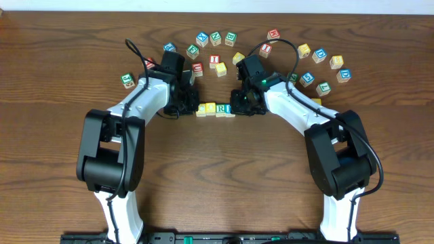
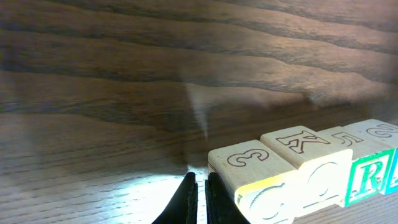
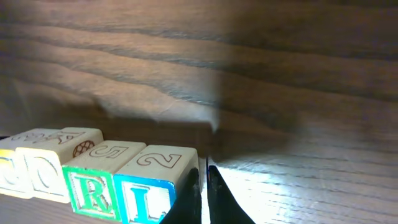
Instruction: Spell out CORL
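1. Pressed together on nothing, the black two-finger left gripper (image 2: 200, 198) sits at the bottom edge of the left wrist view, low over the dark wood-grain table (image 2: 124, 93)
2. Just to its right begins a straight row (image 1: 215, 108) of four pale wooden cubes set side by side, reading C, O, R, L
3. Nearest that claw is the yellow-lettered C block (image 2: 249, 177), with a 3 on its top face; next comes the yellow-lettered O block (image 2: 311, 163), then the green-lettered R block (image 2: 368, 174)
4. At the far end stands the blue-lettered L block (image 3: 152, 180), a 2 on top
5. Also black, the right gripper (image 3: 203, 190) is likewise closed and empty, just beside the L block; whether it touches cannot be told
6. From overhead, the row lies between the two claws near the table's middle
7. Farther back, loose wooden letter blocks (image 1: 215, 61) lie scattered in an arc, well apart from the row
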